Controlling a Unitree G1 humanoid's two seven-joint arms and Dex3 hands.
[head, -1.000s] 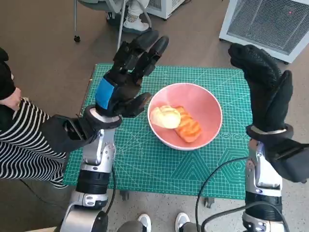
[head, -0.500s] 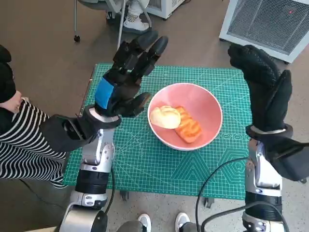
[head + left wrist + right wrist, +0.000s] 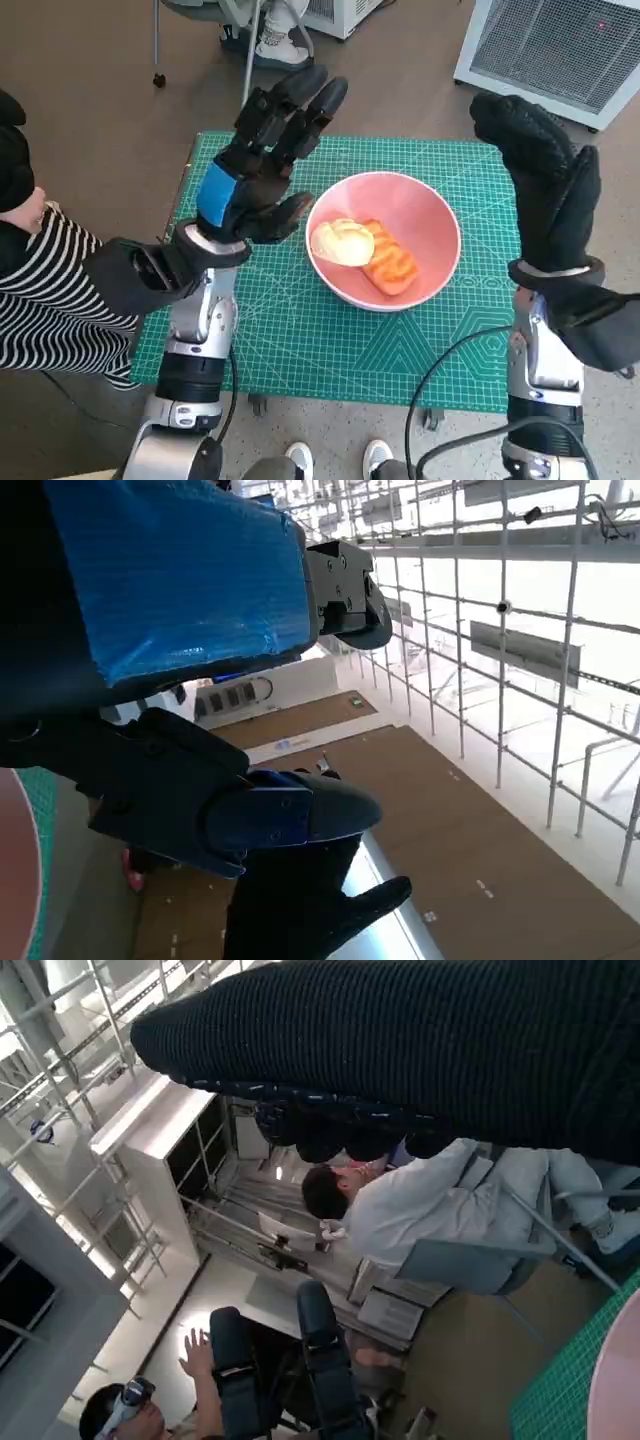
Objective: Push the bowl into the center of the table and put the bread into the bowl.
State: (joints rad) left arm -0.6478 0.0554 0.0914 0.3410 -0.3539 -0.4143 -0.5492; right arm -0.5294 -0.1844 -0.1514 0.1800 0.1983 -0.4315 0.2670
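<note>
Nothing has really moved: your left hand (image 3: 252, 185) and right hand (image 3: 545, 190) still hover raised, fingers spread and holding nothing, while the bread (image 3: 366, 253) lies inside the pink bowl (image 3: 425, 215) mid-counter, so your task looks finished.

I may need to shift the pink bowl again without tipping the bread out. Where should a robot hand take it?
Probably by the rim of the pink bowl on its right, bread-free side, coming from the right robot hand. The wall flares outward, so a thumb-over-rim pinch should hold; the breads lie at the left and in the middle.
</note>
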